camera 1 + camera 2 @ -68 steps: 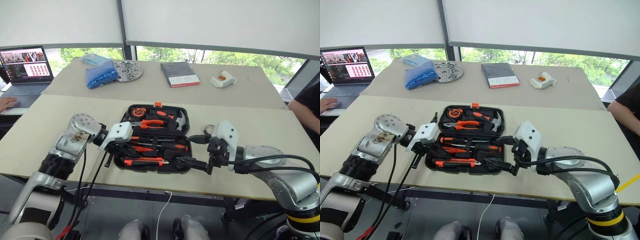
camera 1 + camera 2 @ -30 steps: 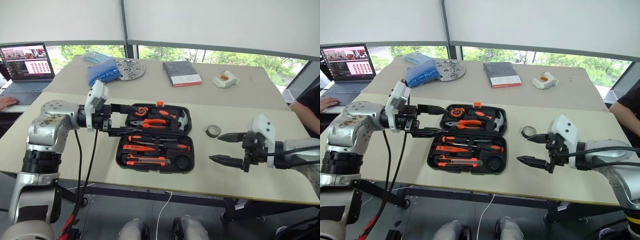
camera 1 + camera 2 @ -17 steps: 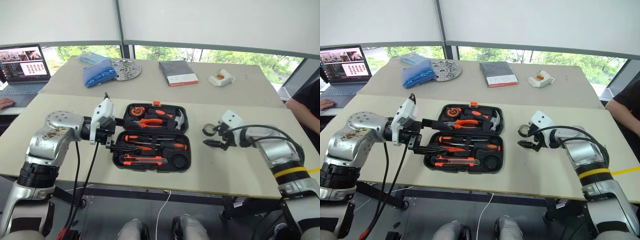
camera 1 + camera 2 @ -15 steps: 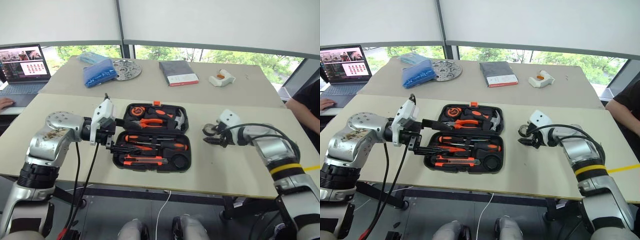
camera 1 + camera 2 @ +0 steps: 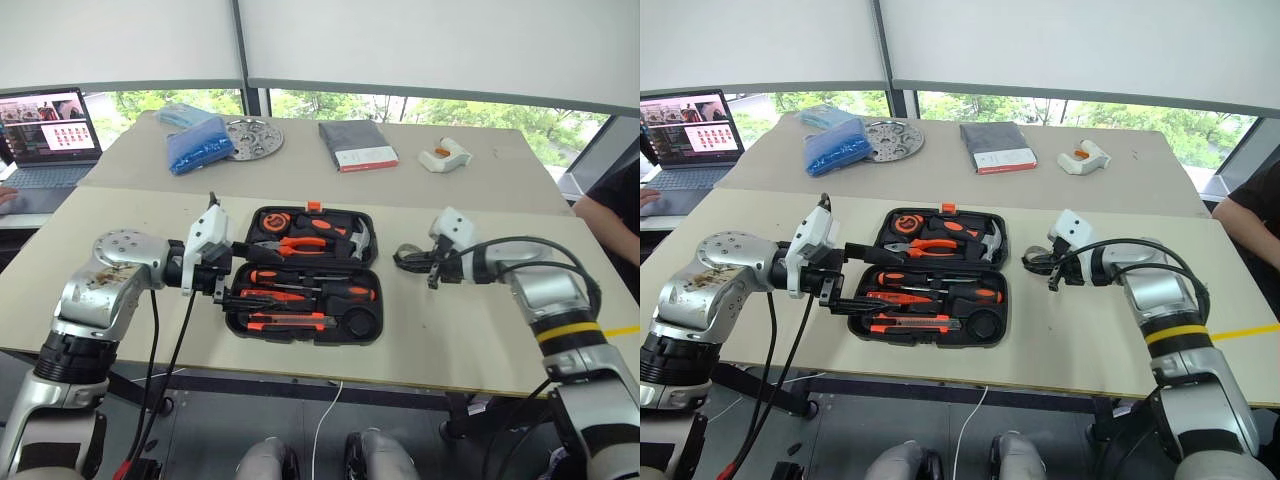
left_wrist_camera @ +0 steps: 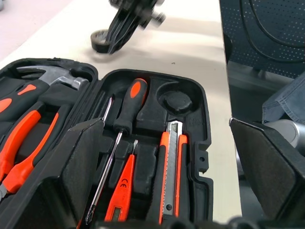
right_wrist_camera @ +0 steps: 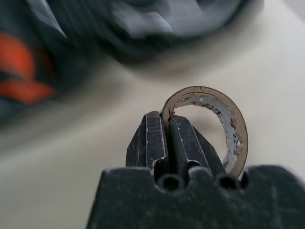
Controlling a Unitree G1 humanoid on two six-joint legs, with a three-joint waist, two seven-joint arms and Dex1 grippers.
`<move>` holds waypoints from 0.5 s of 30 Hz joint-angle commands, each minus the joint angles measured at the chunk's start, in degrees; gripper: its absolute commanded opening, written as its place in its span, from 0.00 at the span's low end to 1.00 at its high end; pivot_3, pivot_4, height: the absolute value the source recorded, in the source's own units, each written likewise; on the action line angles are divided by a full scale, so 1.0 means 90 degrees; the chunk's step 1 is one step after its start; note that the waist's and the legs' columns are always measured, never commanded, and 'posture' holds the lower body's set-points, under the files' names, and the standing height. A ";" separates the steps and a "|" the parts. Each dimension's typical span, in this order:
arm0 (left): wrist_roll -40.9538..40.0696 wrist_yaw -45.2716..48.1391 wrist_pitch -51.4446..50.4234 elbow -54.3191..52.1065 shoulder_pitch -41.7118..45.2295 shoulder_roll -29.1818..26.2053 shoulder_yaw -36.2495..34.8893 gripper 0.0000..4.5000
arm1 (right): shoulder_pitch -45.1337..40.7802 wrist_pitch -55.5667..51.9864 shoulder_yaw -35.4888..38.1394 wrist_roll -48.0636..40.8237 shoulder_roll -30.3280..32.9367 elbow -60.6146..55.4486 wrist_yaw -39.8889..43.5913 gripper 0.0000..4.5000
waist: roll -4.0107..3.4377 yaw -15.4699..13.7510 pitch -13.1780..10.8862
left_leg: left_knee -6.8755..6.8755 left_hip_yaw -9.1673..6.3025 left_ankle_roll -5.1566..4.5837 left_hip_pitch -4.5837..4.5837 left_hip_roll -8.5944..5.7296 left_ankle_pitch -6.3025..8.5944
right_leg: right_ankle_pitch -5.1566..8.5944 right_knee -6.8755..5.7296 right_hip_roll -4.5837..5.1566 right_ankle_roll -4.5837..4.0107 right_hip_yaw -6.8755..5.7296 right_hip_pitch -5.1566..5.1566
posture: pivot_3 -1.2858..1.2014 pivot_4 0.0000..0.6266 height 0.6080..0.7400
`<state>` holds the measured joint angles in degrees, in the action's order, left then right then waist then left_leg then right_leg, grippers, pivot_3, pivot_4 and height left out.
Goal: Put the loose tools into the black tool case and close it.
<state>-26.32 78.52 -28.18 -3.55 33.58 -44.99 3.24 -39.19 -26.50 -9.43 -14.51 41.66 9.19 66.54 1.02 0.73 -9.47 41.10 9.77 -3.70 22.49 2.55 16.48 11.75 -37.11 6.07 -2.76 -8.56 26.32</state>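
Note:
The black tool case (image 5: 240,318) lies open in the middle of the near table. Its near half holds screwdrivers (image 5: 318,291) with orange-and-black handles and a utility knife (image 5: 290,320), each in a recess; a round recess (image 5: 364,323) at its right end is bare. Pliers, a hammer and a tape measure fill the far half. My left gripper (image 5: 246,281) hovers open over the case's left end, with nothing between its fingers (image 6: 81,162). Just right of the case, my right gripper (image 7: 164,125) is shut on the wall of a black tape roll (image 7: 228,121), holding it flat.
Left of the tables is a laptop; on the far table are a blue bag (image 5: 200,148), a metal disc (image 5: 250,138), a dark grey book (image 5: 358,145) and a white-and-orange object (image 5: 445,155). A person's hand (image 5: 8,195) rests at the left; another person sits at the right edge (image 5: 615,205).
My right gripper reached in from the front right, shut on the tape roll and carried it a little toward the case. The left gripper sank slightly and stayed open.

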 commanded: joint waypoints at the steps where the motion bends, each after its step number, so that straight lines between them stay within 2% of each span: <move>1: 0.0067 0.0066 0.0250 -0.0037 0.0145 0.0011 0.0061 1.00 | 0.0524 -0.1097 -0.0012 -0.0735 0.0128 -0.2111 0.0122 0.00 | 0.0000 -0.0006 0.0000 | -0.0002 -0.0001 0.0000 -0.0002 0.0000 0.0000 | 0.0000 0.0000 0.0001 0.0000 0.0000 0.0000 | 0.52 0.24 0.84; 5: 0.0094 0.0073 0.0318 -0.0002 0.0183 0.0050 0.0140 1.00 | 0.0922 -0.1467 -0.0326 -0.0617 0.0038 -0.2954 -0.0266 0.00 | 0.0001 -0.0006 0.0000 | 0.0001 -0.0001 0.0000 -0.0003 -0.0001 0.0001 | 0.0000 0.0000 0.0006 0.0001 0.0001 -0.0002 | 0.52 0.24 0.84; 12: 0.0157 0.0107 0.0435 0.0051 0.0220 0.0073 0.0229 1.00 | 0.1234 -0.1606 -0.0742 -0.0440 -0.0045 -0.3315 -0.0618 0.00 | 0.0001 -0.0015 0.0000 | -0.0001 -0.0001 0.0000 -0.0002 -0.0002 0.0001 | 0.0000 -0.0001 0.0008 0.0000 -0.0002 -0.0001 | 0.52 0.24 0.84; 15: 0.0213 0.0120 0.0512 0.0109 0.0232 0.0098 0.0254 1.00 | 0.1354 -0.1573 -0.0886 -0.0410 -0.0075 -0.3363 -0.0689 0.25 | 0.0001 -0.0018 0.0000 | 0.0000 -0.0001 0.0000 -0.0002 -0.0002 0.0001 | 0.0000 0.0000 0.0005 0.0000 -0.0002 -0.0001 | 0.52 0.24 0.84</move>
<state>-24.61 79.46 -24.80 -2.29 34.34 -44.18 5.80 -27.44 -40.70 -17.47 -18.24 41.09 -19.00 60.88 1.03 0.57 -9.48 41.10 9.76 -3.70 22.47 2.53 16.49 11.75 -37.11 6.12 -2.76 -8.58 26.32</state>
